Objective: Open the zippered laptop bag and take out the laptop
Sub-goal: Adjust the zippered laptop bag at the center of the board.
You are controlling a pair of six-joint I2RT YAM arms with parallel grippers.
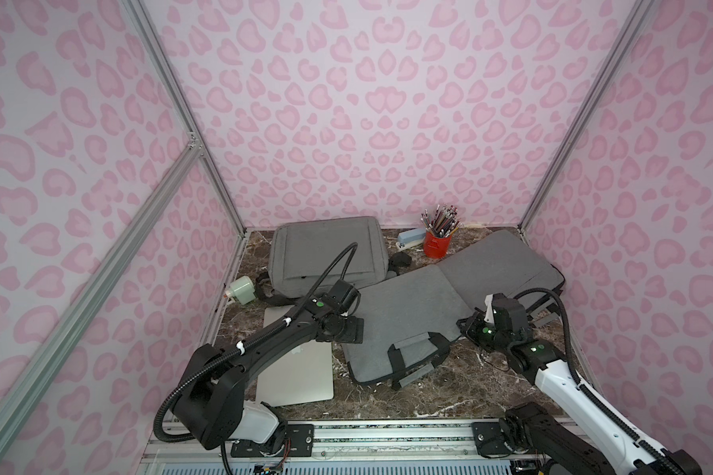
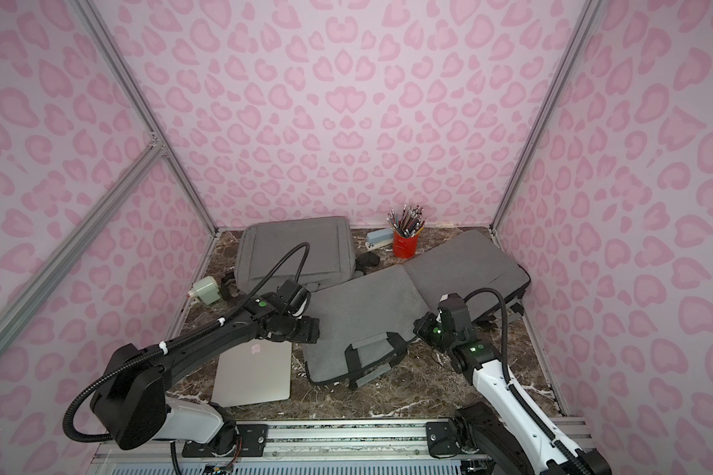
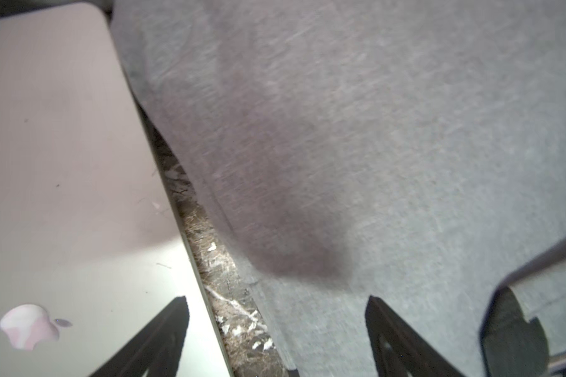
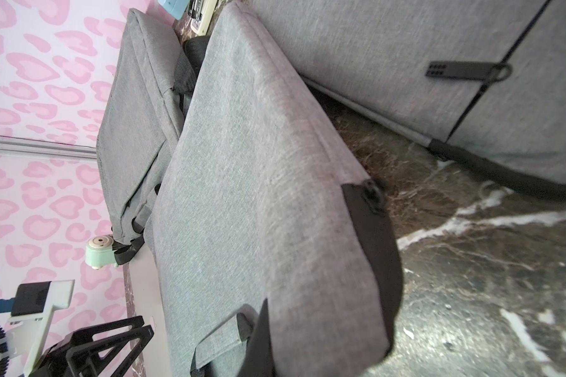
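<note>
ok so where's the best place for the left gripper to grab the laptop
Probably the edge of the laptop facing the laptop bag. It lies flat and closed, so only its thin edges offer a pinch, and a strip of bare table runs along that one. Come in low from the bag side with the open left gripper.

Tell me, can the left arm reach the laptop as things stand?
Probably yes. The laptop lies bare on the table, outside the bag, and the left gripper hangs open just over its edge. Nothing lies on it.
</note>
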